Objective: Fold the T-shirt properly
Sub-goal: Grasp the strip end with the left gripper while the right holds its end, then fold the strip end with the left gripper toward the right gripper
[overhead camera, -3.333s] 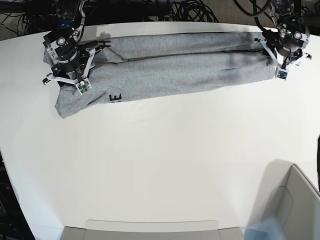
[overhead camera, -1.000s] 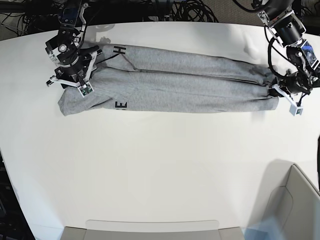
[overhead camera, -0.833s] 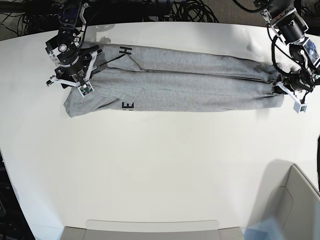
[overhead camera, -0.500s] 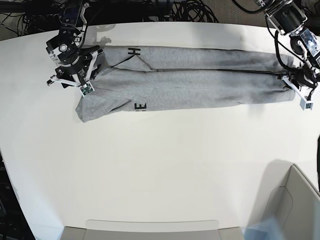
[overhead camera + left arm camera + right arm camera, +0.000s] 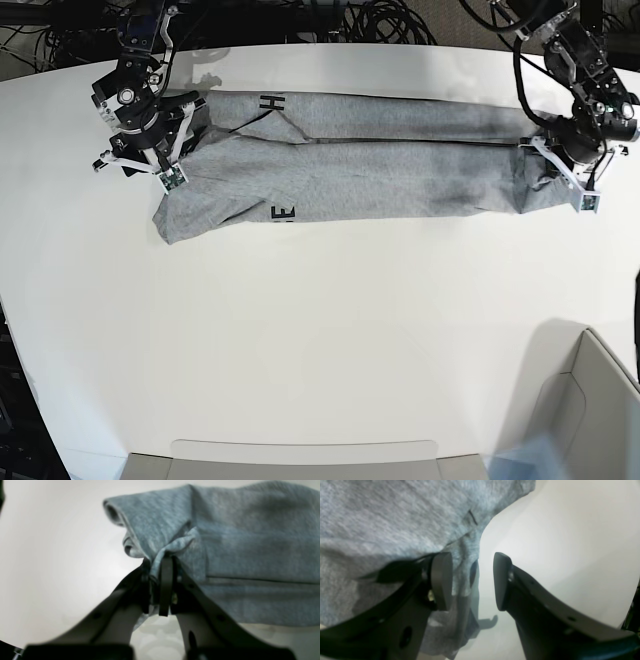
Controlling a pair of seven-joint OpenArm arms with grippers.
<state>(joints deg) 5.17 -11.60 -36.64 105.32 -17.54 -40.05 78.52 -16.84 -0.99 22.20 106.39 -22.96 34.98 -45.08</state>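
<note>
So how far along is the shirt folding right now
Done: the T-shirt lies lengthwise in a long narrow band on the table. In hand: the left hand pinches one end, while the right hand sits open over the other. Left: folding the band across into a compact stack.

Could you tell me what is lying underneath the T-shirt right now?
The T-shirt lies on the white table; only bare tabletop shows around it. Whatever it covers is hidden.
</note>
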